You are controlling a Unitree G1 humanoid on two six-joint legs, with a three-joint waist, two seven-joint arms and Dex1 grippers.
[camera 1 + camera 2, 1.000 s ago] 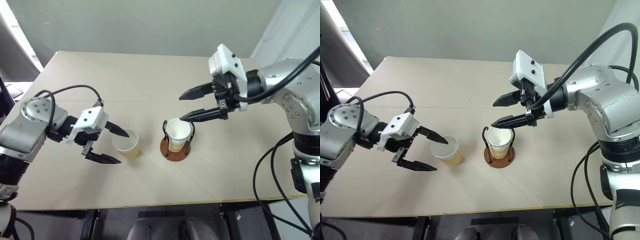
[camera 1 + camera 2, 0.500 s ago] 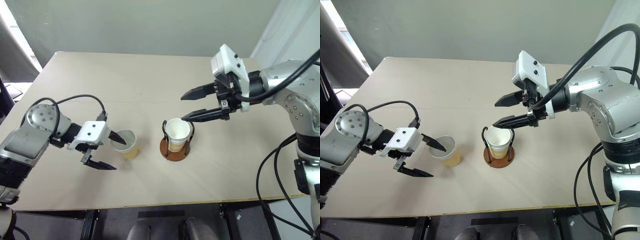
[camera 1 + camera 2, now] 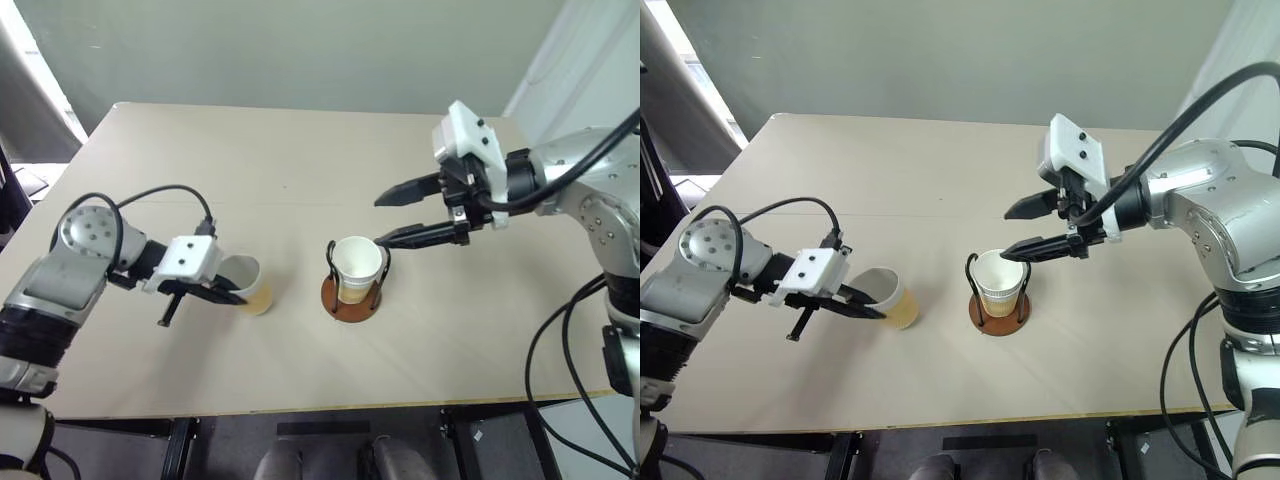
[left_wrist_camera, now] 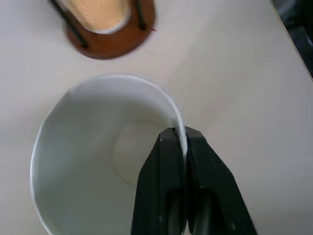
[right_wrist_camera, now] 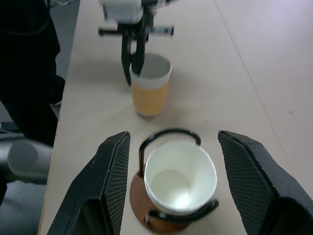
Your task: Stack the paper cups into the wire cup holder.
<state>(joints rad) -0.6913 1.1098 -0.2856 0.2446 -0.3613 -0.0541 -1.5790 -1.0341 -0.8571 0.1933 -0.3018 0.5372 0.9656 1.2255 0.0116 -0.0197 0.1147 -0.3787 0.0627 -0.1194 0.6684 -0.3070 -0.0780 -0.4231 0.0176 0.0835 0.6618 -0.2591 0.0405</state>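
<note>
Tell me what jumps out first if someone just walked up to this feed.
First, the left gripper, shut on the rim of a loose paper cup, one finger inside and one outside. Beside that cup on the table stands the wire cup holder, with another cup already seated in it. The right gripper hangs open just above the holder.

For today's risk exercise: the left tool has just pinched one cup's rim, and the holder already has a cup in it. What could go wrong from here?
1. The left tool grips only the thin rim of the loose paper cup; it might crumple or slip when lifted.
2. The right tool hangs open close above the wire cup holder, so the arms could clash there.
3. A poorly aligned cup may catch the wire loops.
</note>
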